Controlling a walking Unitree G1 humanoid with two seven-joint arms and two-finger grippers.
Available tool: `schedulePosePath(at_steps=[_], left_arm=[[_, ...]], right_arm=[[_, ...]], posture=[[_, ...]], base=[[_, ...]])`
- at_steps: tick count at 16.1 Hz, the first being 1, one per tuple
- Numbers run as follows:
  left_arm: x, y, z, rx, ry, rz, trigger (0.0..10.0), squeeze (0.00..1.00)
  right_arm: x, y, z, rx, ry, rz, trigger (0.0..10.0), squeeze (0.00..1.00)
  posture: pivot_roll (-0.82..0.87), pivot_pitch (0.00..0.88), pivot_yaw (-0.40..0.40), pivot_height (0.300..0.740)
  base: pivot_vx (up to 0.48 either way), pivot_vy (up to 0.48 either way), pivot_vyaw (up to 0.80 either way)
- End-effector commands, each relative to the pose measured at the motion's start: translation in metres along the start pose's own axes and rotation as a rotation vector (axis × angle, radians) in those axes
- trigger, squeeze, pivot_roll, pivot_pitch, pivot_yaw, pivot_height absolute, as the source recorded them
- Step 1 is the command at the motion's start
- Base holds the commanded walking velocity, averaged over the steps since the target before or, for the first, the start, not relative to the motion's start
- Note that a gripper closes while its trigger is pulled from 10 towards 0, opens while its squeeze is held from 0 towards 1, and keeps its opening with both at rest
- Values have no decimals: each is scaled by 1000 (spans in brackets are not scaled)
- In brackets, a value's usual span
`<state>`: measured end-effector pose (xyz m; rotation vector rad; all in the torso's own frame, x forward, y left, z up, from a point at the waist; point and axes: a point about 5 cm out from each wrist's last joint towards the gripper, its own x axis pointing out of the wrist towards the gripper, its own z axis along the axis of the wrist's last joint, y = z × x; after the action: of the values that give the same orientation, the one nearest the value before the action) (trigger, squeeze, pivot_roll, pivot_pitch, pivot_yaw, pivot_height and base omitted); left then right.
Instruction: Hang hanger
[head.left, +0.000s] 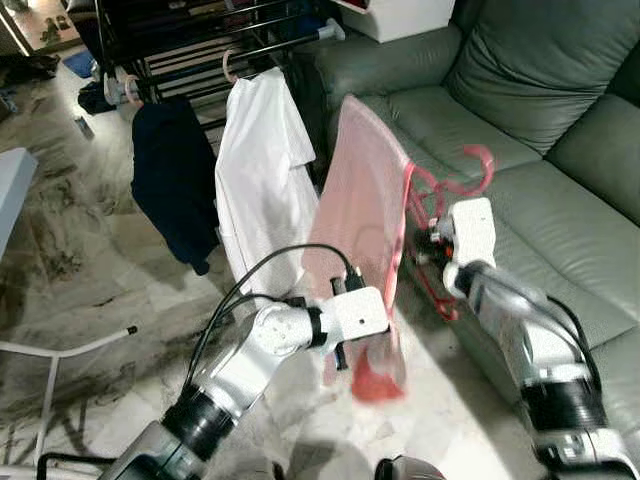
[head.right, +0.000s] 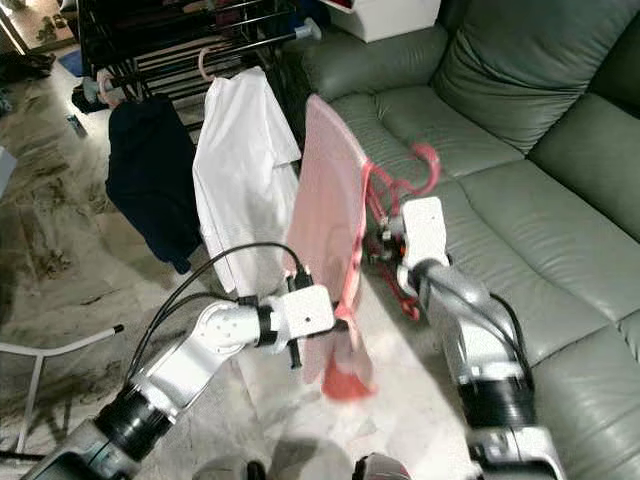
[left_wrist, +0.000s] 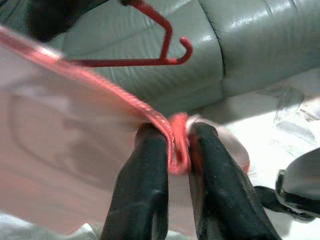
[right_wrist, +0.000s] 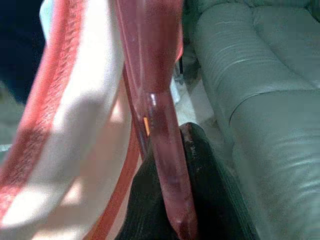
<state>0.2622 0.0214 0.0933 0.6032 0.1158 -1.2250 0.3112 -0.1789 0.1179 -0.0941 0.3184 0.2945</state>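
Note:
A pink garment with red trim hangs on a red plastic hanger held up in front of the sofa. My right gripper is shut on the hanger's bar, just below its hook. My left gripper is shut on the garment's red hem lower down. The dark drying rack stands behind, with a white shirt on a pink hanger and a dark navy garment on it.
A grey-green leather sofa runs along the right. A white box sits beyond its arm. A white table leg and table edge are at the left on the marble floor.

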Motion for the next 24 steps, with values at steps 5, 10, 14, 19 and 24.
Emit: schedulePosePath(at_steps=[5, 10, 14, 19, 24], left_arm=[[-9, 16, 3, -56, -43, 115, 10000, 1000], [-16, 25, -2, -6, -52, 236, 10000, 1000], [-46, 42, -19, 170, -18, 253, 10000, 1000], [-69, 59, -36, 382, 35, 190, 10000, 1000], [-57, 55, -32, 385, -12, 30, 4275, 0]], right_arm=[[-8, 2, 6, -82, -98, 35, 10000, 0], [-7, 4, -2, -155, -86, 37, 10000, 0], [-28, -19, -34, -315, 68, 107, 10000, 0], [-65, -31, -54, -476, 198, 378, 10000, 0], [-72, -39, -51, -623, 230, 467, 10000, 0]], posture=[[-85, 44, 57, 740], [-78, 50, 67, 740], [-68, 49, 66, 740], [-72, 52, 79, 740], [-77, 43, 94, 740]], base=[[0, 0, 0], [0, 0, 0], [0, 0, 0], [0, 0, 0], [0, 0, 0]])
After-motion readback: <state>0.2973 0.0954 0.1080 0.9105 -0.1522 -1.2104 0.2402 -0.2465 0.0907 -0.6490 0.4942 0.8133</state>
